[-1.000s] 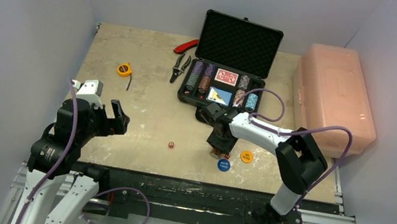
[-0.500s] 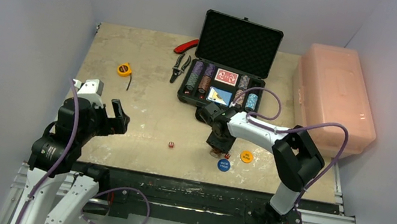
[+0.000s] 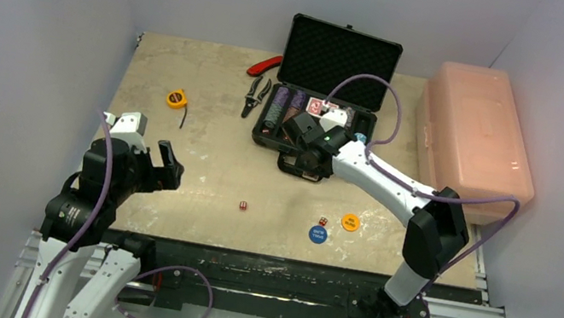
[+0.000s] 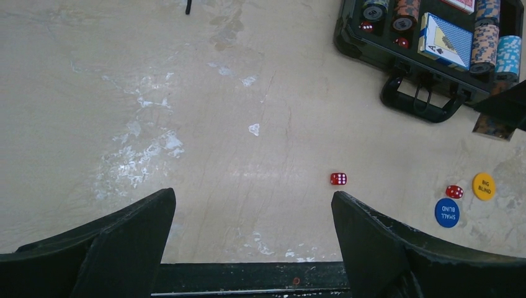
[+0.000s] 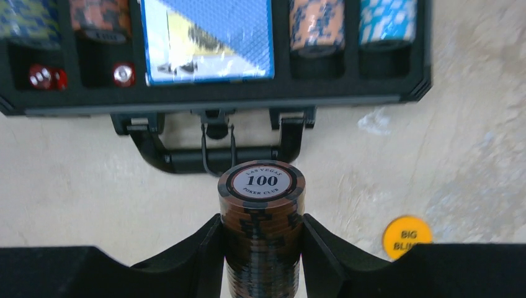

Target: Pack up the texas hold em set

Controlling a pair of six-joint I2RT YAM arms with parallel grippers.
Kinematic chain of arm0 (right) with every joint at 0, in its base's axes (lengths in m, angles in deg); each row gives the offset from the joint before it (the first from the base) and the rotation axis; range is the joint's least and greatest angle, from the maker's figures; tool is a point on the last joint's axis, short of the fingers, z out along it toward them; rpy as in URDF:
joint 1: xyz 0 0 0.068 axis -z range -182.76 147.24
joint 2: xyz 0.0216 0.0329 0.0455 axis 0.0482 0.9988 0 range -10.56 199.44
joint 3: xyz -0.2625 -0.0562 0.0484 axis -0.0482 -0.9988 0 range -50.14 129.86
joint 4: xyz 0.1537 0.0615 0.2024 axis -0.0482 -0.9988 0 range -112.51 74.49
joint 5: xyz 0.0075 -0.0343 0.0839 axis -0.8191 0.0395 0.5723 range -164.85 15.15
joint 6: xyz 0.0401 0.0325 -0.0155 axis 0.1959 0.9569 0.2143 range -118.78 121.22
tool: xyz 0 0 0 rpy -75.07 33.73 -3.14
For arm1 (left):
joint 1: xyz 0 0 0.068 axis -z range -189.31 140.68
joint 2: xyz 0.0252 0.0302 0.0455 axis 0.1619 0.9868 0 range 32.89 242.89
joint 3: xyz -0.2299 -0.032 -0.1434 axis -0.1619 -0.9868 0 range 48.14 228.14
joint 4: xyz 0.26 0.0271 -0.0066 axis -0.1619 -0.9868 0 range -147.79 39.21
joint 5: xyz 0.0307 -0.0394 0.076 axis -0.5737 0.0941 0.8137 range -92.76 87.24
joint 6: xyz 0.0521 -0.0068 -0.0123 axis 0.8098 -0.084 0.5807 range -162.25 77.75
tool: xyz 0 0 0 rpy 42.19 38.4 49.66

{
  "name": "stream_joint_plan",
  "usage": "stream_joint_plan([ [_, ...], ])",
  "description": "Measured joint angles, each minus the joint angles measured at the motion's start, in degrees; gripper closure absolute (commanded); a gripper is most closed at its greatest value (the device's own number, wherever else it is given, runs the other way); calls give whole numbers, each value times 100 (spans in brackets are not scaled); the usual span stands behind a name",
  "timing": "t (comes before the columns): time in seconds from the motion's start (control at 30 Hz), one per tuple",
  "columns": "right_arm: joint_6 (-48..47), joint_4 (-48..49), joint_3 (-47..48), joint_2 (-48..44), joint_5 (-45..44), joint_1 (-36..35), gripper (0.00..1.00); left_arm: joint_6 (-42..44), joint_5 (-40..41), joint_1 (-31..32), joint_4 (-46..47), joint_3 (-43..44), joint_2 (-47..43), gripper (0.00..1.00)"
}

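Clenching a brown striped poker-chip stack (image 5: 261,211), the right jaws are hovering beside the partly filled black foam-lined briefcase (image 3: 338,60). Small red dice (image 4: 338,179), a blue disc (image 4: 446,212) and an orange disc (image 4: 483,185) are lying unpacked on the table (image 4: 186,124); the left jaws are hanging released.

Tbl (image 3: 206,125): briefcase (image 3: 338,60), pliers (image 3: 256,94), tape meas. (image 3: 176,98), pink box (image 3: 476,144), 2 dice (image 3: 243,205), blue disc (image 3: 318,234), orange disc (image 3: 350,221).

Right wrist view: the right hand (image 5: 261,226) half hides the orange disc (image 5: 406,234) at four o'clock; brown chip stack (image 5: 261,186) and briefcase (image 5: 217,102) run off bottom and top edges.
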Motion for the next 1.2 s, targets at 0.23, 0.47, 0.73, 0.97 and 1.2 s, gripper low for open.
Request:
stream_joint_plan([
  [0.23, -938, 52, 380, -269, -728, 459, 100, -2, 31, 0, 0, 0, 2, 2],
  [0.47, -2212, 881, 382, -688, -664, 1300, 100, -2, 44, 0, 0, 0, 2, 2],
  [0.73, -3279, 1609, 728, -501, -219, 2068, 100, -2, 52, 0, 0, 0, 35, 2],
  [0.97, -3764, 1744, 1456, 308, 140, 2439, 100, -4, 52, 0, -2, 0, 92, 2],
  [1.2, -3987, 1670, 2092, 1080, 540, 2739, 100, -2, 55, 0, -2, 0, 98, 3],
])
